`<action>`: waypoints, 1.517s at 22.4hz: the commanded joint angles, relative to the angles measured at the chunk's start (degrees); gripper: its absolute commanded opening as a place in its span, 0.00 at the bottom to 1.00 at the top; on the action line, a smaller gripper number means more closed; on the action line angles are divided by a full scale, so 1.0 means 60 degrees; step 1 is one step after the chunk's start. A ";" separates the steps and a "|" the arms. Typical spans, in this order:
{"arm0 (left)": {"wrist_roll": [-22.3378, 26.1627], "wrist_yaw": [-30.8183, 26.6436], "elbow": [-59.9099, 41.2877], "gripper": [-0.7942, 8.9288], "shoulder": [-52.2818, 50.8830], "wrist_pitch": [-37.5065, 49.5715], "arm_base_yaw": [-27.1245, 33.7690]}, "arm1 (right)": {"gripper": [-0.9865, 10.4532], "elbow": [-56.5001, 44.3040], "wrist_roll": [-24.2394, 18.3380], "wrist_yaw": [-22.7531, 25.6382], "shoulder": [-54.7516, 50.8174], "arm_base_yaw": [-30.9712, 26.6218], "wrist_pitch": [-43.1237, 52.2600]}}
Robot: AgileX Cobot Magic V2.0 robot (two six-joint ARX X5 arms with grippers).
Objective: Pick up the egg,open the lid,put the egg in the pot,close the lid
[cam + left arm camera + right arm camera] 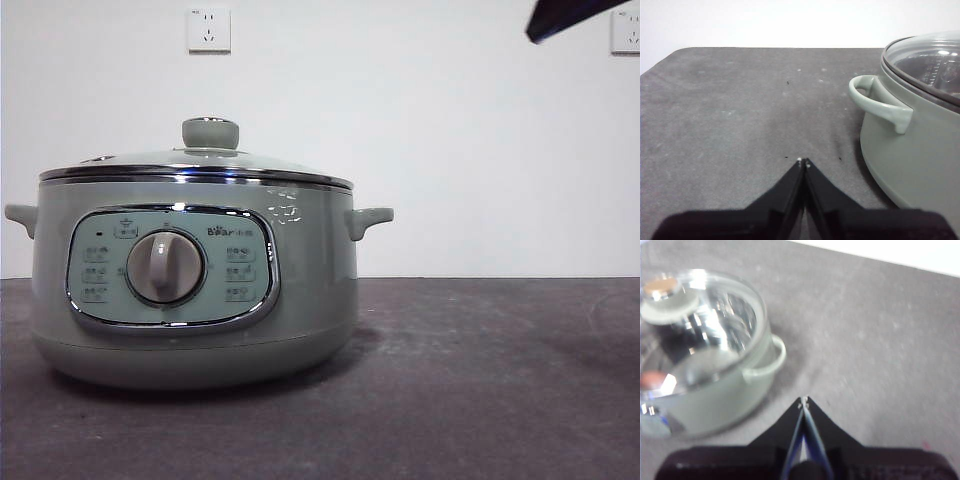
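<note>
The sage-green pot stands on the left of the table with its dial facing me. The glass lid with its green knob sits shut on it. In the right wrist view a small reddish-brown blur, seemingly the egg, shows through the lid inside the pot. My left gripper is shut and empty above the table, beside the pot's side handle. My right gripper is shut and empty, high up and off to the side of the pot.
The pot rests on a dark grey table top. A white wall behind carries two sockets. An arm's black tip shows at the top right corner.
</note>
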 commanded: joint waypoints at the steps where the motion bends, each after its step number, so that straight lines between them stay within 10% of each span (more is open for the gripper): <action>1: -0.0029 0.0044 -0.0153 0.08 -0.0029 0.0025 0.0029 | 0.09 -0.0106 -0.0171 0.0128 -0.0692 -0.0171 -0.0390; 12: -0.0029 0.0051 -0.0153 0.08 -0.0029 0.0029 0.0025 | 0.09 -0.5588 -0.1147 -0.4634 -0.5577 -0.5472 0.4138; 34: -0.0029 0.0051 -0.0153 0.08 -0.0029 0.0033 0.0025 | 0.09 -0.7785 -0.0321 -0.4513 -0.7646 -0.5472 0.3330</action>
